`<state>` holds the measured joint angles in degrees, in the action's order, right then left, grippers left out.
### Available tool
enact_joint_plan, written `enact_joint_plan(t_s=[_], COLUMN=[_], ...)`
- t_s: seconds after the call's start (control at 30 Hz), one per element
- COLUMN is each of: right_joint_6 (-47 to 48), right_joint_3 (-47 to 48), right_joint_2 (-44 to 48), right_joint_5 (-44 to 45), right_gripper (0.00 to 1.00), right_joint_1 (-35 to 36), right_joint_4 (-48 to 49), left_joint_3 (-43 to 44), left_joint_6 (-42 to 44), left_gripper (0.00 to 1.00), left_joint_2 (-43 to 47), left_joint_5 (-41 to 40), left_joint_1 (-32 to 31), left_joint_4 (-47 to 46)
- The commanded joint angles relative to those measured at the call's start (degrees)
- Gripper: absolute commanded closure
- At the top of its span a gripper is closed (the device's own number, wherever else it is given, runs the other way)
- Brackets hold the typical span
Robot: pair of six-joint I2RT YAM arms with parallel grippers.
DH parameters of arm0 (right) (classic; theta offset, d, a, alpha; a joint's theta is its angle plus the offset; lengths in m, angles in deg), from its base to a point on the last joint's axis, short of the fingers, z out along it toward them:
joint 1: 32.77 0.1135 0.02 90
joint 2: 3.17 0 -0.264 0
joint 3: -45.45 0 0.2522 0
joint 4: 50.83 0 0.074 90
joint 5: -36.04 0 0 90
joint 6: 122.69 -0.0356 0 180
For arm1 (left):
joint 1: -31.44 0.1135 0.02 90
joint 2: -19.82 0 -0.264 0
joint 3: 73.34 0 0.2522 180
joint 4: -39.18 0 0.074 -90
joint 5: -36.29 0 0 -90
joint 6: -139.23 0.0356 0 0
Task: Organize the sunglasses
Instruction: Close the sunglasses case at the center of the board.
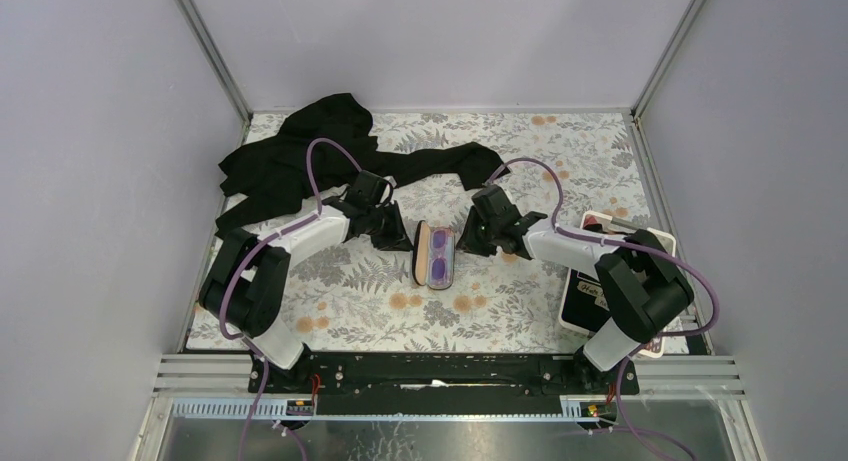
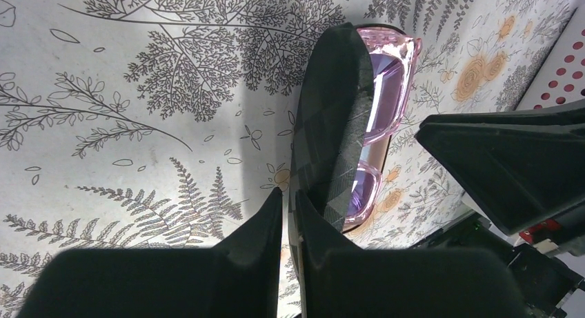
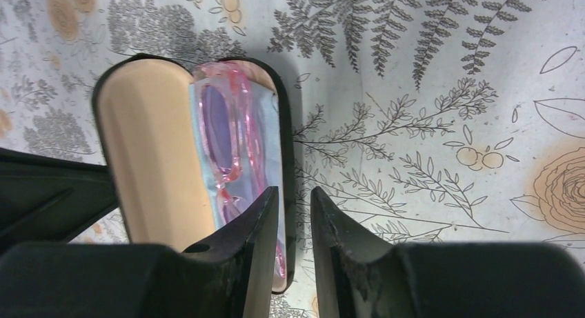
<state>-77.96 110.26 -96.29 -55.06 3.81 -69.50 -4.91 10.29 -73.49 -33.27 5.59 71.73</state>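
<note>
White shells and black joints are noted on left arm and right arm; purple cables are looped alongside.

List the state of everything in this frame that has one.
sunglasses: lying inside the case's base.
case: open, tan lid lining facing up.
blue cloth: in the base, under the sunglasses.
left tool: nearly shut, nothing held, beside the lid.
right tool: slightly parted astride the base rim; grip unclear.
black garment: crumpled at the far edge.

Pink sunglasses; black case, tan lining.
</note>
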Motion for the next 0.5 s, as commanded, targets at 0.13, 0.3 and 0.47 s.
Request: enact_joint_plan(t_s=[0.13, 0.3, 0.47], right_joint_6=[1.59, 1.77, 2.11], right_joint_3=[1.68, 2.32, 2.21], right_joint_2=[-1.20, -4.17, -5.44], right_joint_5=[-3.62, -3.49, -2.64], right_gripper=[0.64, 0.65, 0.71], right_joint_1=[0.40, 1.03, 1.13], right_joint_4=[1.22, 0.34, 0.34], left_joint_3=[2.40, 2.71, 3.06], left_joint_6=[-0.35, -0.48, -0.44], left_gripper=[0.85, 0.85, 0.85], left_joint_2=[-0.93, -0.99, -1.25], left_joint_5=[0.45, 0.47, 0.71], left_joint_1=[-0.78, -1.12, -1.44], left_joint_4=[-1.82, -1.81, -1.82])
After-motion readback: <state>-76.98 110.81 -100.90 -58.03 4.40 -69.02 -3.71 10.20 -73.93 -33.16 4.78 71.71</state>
